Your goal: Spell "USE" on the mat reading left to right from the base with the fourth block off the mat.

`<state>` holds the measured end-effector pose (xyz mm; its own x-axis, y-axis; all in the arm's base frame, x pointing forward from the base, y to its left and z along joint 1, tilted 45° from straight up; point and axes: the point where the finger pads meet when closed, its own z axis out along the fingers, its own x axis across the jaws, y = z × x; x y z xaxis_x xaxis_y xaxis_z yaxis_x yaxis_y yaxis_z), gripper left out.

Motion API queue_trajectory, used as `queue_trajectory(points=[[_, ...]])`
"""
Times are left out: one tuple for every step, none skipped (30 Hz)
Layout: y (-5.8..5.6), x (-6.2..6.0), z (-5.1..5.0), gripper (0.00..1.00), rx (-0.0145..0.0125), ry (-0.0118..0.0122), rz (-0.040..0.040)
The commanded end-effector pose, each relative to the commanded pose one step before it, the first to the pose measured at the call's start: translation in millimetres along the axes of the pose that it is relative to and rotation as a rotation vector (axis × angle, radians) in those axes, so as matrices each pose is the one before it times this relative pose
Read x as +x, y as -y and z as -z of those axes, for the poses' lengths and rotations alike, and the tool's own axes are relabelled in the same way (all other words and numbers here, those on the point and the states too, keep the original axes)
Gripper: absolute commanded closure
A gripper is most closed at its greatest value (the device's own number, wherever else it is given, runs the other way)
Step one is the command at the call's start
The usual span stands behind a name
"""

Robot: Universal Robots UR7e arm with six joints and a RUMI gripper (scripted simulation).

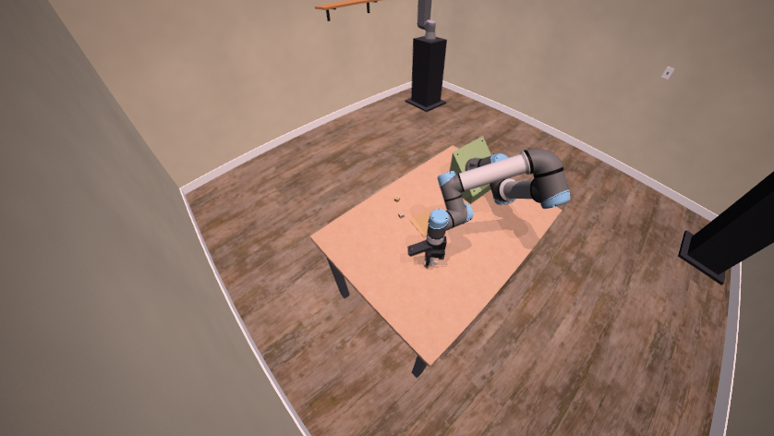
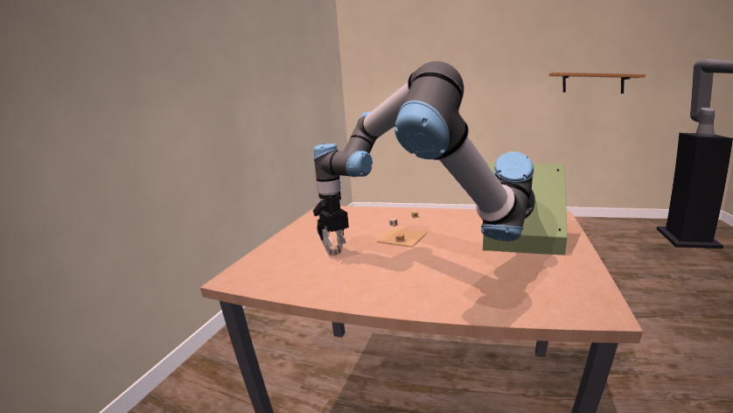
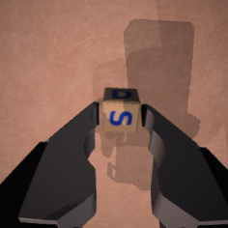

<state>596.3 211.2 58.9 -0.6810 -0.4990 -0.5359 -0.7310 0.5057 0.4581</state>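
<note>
My gripper (image 1: 429, 263) (image 2: 333, 248) (image 3: 120, 104) points down at the table, beyond the mat. Its fingers are still slightly open around a wooden block (image 2: 334, 251) (image 3: 121, 118), with a narrow gap on each side. A blue S, turned sideways in the wrist view, is on its top face, and a D is on one side. Another block (image 2: 400, 238) stands on the yellowish mat (image 1: 418, 223) (image 2: 418, 236); the arm hides it in the top view. Two more blocks stand off the mat: one nearer (image 1: 401, 215) (image 2: 393, 221), one farther (image 1: 396, 199) (image 2: 415, 214). Their top letters are too small to read.
The arm's green mounting block (image 1: 472, 154) (image 2: 551, 205) stands at one end of the table (image 1: 379, 260) (image 2: 287, 282). The arm reaches above the mat and partly covers it in the top view. Arm shadows fall across the table.
</note>
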Motion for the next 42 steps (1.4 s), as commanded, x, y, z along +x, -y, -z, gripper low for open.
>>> queue_trajectory(points=[[0.31, -0.29, 0.59, 0.95, 0.00097, 0.00075, 0.00031], [0.0, 0.0, 0.0, 0.95, 0.0, 0.0, 0.0], [0.0, 0.0, 0.0, 0.95, 0.0, 0.0, 0.0], [0.0, 0.0, 0.0, 0.95, 0.0, 0.0, 0.0], [0.0, 0.0, 0.0, 0.95, 0.0, 0.0, 0.0], [0.0, 0.0, 0.0, 0.95, 0.0, 0.0, 0.0], [0.0, 0.0, 0.0, 0.95, 0.0, 0.0, 0.0], [0.0, 0.0, 0.0, 0.95, 0.0, 0.0, 0.0], [0.0, 0.0, 0.0, 0.95, 0.0, 0.0, 0.0], [0.0, 0.0, 0.0, 0.95, 0.0, 0.0, 0.0], [0.0, 0.0, 0.0, 0.95, 0.0, 0.0, 0.0], [0.0, 0.0, 0.0, 0.95, 0.0, 0.0, 0.0], [0.0, 0.0, 0.0, 0.95, 0.0, 0.0, 0.0], [0.0, 0.0, 0.0, 0.95, 0.0, 0.0, 0.0], [0.0, 0.0, 0.0, 0.95, 0.0, 0.0, 0.0], [0.0, 0.0, 0.0, 0.95, 0.0, 0.0, 0.0], [0.0, 0.0, 0.0, 0.95, 0.0, 0.0, 0.0], [0.0, 0.0, 0.0, 0.95, 0.0, 0.0, 0.0], [0.0, 0.0, 0.0, 0.95, 0.0, 0.0, 0.0], [0.0, 0.0, 0.0, 0.95, 0.0, 0.0, 0.0], [0.0, 0.0, 0.0, 0.95, 0.0, 0.0, 0.0], [0.0, 0.0, 0.0, 0.95, 0.0, 0.0, 0.0], [0.0, 0.0, 0.0, 0.95, 0.0, 0.0, 0.0], [0.0, 0.0, 0.0, 0.95, 0.0, 0.0, 0.0], [0.0, 0.0, 0.0, 0.95, 0.0, 0.0, 0.0], [0.0, 0.0, 0.0, 0.95, 0.0, 0.0, 0.0], [0.0, 0.0, 0.0, 0.95, 0.0, 0.0, 0.0], [0.0, 0.0, 0.0, 0.95, 0.0, 0.0, 0.0], [0.0, 0.0, 0.0, 0.95, 0.0, 0.0, 0.0], [0.0, 0.0, 0.0, 0.95, 0.0, 0.0, 0.0], [0.0, 0.0, 0.0, 0.95, 0.0, 0.0, 0.0], [0.0, 0.0, 0.0, 0.95, 0.0, 0.0, 0.0], [0.0, 0.0, 0.0, 0.95, 0.0, 0.0, 0.0], [0.0, 0.0, 0.05, 0.95, 0.0, 0.0, 0.0], [0.0, 0.0, 0.0, 0.95, 0.0, 0.0, 0.0], [0.0, 0.0, 0.0, 0.95, 0.0, 0.0, 0.0], [0.0, 0.0, 0.31, 0.95, 0.0, 0.0, 0.0], [0.0, 0.0, 0.79, 0.95, 0.0, 0.0, 0.0], [0.0, 0.0, 1.41, 0.95, 0.0, 0.0, 0.0], [-0.01, 0.0, 2.14, 0.95, 0.0, 0.0, 0.0], [0.01, 0.0, 2.91, 0.95, 0.0, 0.0, 0.0], [0.0, 0.0, 3.7, 0.95, 0.0, 0.0, 0.0]])
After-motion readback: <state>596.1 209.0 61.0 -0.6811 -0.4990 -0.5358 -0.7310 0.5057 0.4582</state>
